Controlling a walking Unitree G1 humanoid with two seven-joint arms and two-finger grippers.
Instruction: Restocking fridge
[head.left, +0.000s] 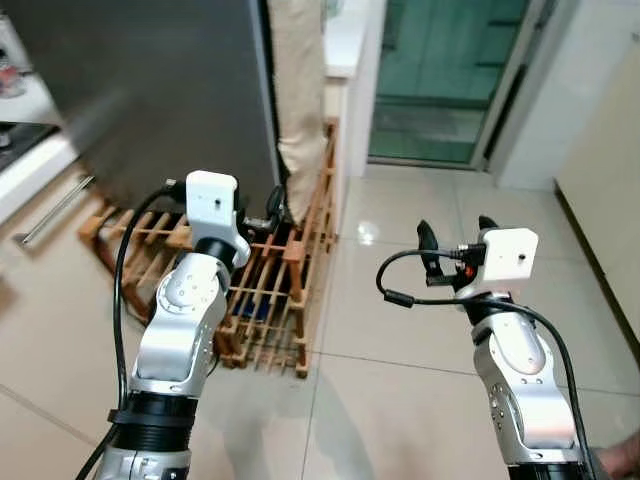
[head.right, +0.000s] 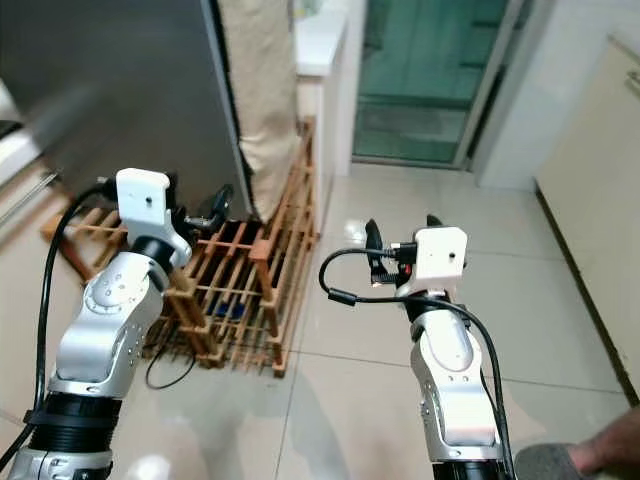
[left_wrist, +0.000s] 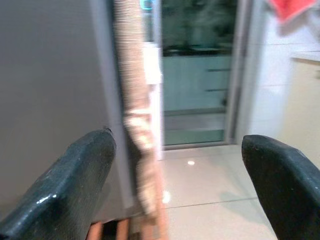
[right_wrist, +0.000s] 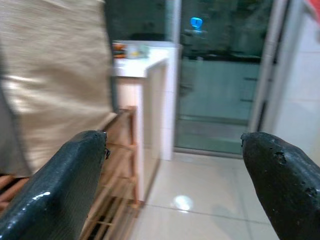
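Glossy tiled kitchen floor (head.left: 420, 330) runs toward a glass door (head.left: 440, 70). Left of that door stands the grey fridge (head.left: 150, 90), shut, above a wooden rack (head.left: 270, 290). Left gripper (left_wrist: 175, 185) and right gripper (right_wrist: 175, 185) both spread wide, empty, raised ready, likely approaching the fridge.

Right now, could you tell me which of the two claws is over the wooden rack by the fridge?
The left claw: it hangs open above the wooden rack, next to the grey fridge. The right claw, also open, is over bare floor tiles.
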